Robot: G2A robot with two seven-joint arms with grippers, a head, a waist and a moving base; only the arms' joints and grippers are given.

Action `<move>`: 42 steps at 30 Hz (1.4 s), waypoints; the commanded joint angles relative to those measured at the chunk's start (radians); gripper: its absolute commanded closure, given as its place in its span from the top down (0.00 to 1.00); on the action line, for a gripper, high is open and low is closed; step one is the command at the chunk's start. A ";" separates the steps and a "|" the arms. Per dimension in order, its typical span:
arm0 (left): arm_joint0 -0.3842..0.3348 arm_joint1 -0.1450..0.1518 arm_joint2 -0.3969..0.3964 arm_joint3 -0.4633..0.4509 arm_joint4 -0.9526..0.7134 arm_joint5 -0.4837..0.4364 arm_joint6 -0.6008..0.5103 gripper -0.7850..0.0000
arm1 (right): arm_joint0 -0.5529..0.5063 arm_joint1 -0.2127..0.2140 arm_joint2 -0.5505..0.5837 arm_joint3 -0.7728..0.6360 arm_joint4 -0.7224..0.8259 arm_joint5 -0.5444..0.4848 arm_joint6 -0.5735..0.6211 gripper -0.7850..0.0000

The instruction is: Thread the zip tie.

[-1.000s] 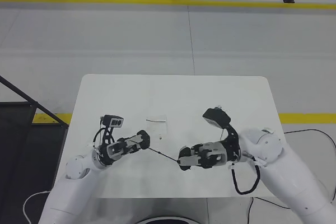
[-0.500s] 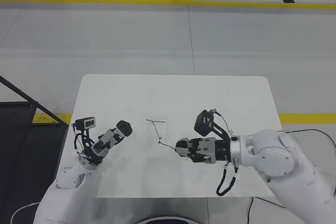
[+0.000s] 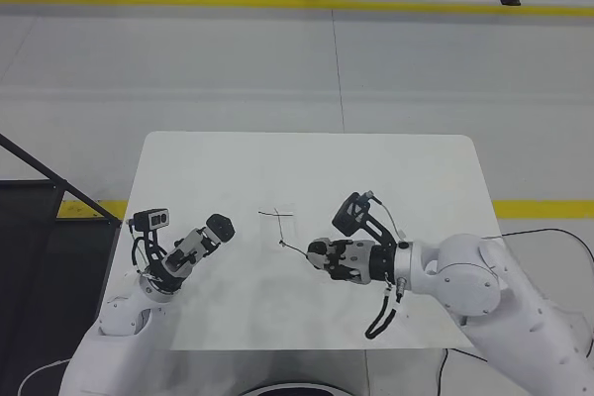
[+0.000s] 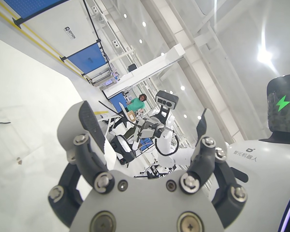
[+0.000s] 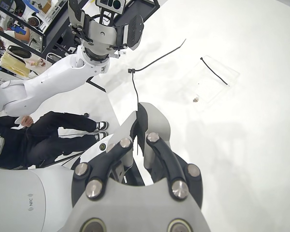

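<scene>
Zip tie [image 5: 131, 70] was up off the table [image 3: 396, 168], pinched at one end by the right gripper [image 5: 139, 112], whose jaws were closed tight on the strap. In the right wrist view it rose from the pads to a small block at centre frame, then bent off toward upper right with the far end free. In the top view it sat at frame centre [image 3: 295, 247], just left of the right gripper [image 3: 315, 255]. Couldn't tell whether the strap passed through that block.

Left gripper [image 4: 145, 119] was spread wide and empty. It sat at left of the top view [image 3: 218, 227], well apart from the tie.

Risks, judged:
- Thin strap with a hold near one end could swivel or slip out.
- The free end had no second hold, so it could flop and miss any alignment.
- A second tie [image 5: 213, 71] lay on the table near the free end and could get snagged or mistaken for the target.

Writing: small print on a wall panel [image 4: 70, 32], upper left of the left wrist view. Short lettering on the robot's body [image 5: 33, 201], lower left of the right wrist view. Neither read off.
</scene>
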 commanded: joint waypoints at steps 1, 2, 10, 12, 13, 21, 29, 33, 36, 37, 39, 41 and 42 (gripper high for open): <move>0.003 -0.001 0.000 -0.017 0.021 0.013 0.024 1.00 | -0.008 -0.003 -0.019 -0.037 -0.126 0.077 -0.021 0.00; 0.007 -0.001 0.002 -0.028 0.035 0.018 0.039 1.00 | -0.009 -0.006 -0.035 -0.064 -0.191 0.132 -0.028 0.00; 0.034 -0.004 -0.020 -0.065 0.108 0.025 0.157 1.00 | 0.094 -0.074 -0.266 -0.118 -0.686 0.560 0.046 0.00; 0.036 -0.004 -0.025 -0.062 0.109 0.020 0.173 1.00 | 0.142 -0.105 -0.346 -0.085 -0.804 0.640 0.095 0.00; 0.037 -0.004 -0.027 -0.059 0.108 0.020 0.176 1.00 | 0.167 -0.123 -0.386 -0.065 -0.852 0.664 0.124 0.00; 0.044 -0.002 -0.040 -0.054 0.097 0.014 0.185 1.00 | 0.323 -0.274 -0.573 0.125 -0.956 0.704 0.279 0.00; 0.044 -0.002 -0.040 -0.054 0.097 0.014 0.185 1.00 | 0.380 -0.402 -0.661 0.298 -1.017 0.691 0.372 0.00; 0.044 -0.002 -0.040 -0.054 0.097 0.014 0.185 1.00 | 0.385 -0.453 -0.678 0.355 -1.044 0.679 0.381 0.00; 0.044 -0.002 -0.040 -0.054 0.097 0.014 0.185 1.00 | 0.382 -0.483 -0.685 0.393 -1.063 0.656 0.395 0.00; 0.044 -0.002 -0.040 -0.054 0.097 0.014 0.185 1.00 | 0.378 -0.490 -0.686 0.402 -1.072 0.649 0.401 0.00; 0.044 -0.002 -0.040 -0.054 0.097 0.014 0.185 1.00 | 0.367 -0.500 -0.682 0.410 -1.093 0.641 0.410 0.06; 0.044 -0.002 -0.040 -0.054 0.097 0.014 0.185 1.00 | 0.354 -0.506 -0.674 0.410 -1.113 0.629 0.417 0.13; 0.044 -0.002 -0.040 -0.054 0.097 0.014 0.185 1.00 | 0.347 -0.508 -0.669 0.408 -1.122 0.623 0.420 0.13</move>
